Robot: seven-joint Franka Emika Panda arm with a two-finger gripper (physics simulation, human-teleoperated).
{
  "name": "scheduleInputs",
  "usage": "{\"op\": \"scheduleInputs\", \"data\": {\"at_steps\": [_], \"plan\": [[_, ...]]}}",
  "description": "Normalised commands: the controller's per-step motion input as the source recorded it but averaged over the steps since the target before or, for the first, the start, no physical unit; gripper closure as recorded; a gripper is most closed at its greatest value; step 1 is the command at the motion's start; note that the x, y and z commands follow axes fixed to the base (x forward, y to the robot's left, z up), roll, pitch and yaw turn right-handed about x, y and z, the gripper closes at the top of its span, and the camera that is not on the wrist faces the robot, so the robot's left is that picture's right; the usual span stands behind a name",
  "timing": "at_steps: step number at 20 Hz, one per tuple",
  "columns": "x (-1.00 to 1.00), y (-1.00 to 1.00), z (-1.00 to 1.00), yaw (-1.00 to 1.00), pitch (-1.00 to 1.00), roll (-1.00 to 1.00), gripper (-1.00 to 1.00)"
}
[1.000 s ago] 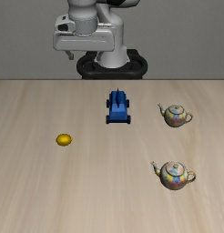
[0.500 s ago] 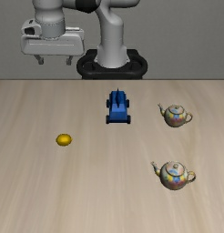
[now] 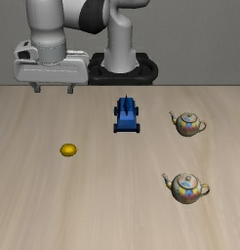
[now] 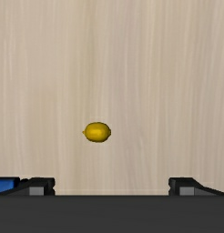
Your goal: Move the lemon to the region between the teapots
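Exterior: front, high. Wrist: straight down. Shared: lemon (image 3: 68, 149).

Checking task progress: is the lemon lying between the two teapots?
No, the lemon lies well off to the exterior view's left of both the rear teapot and the front teapot.

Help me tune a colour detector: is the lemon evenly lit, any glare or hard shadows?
Exterior view: the lemon is evenly lit, the wooden table matte, without glare or hard shadow. Wrist view: the lemon is slightly darker along one side; again no glare.
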Motion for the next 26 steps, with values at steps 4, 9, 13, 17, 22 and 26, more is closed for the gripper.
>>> {"op": "scheduleInputs", "data": {"at_steps": [4, 9, 13, 17, 22, 26], "plan": [[0.25, 0.50, -0.25, 0.00, 0.00, 0.00, -1.00], [0.00, 0.00, -1.00, 0.00, 0.00, 0.00, -1.00], [0.00, 0.00, -1.00, 0.00, 0.00, 0.00, -1.00], [0.00, 0.00, -1.00, 0.00, 0.00, 0.00, -1.00], [-0.20, 0.00, -0.80, 0.00, 0.00, 0.00, -1.00], [-0.25, 0.00, -0.25, 0.00, 0.00, 0.00, 1.00]]}}
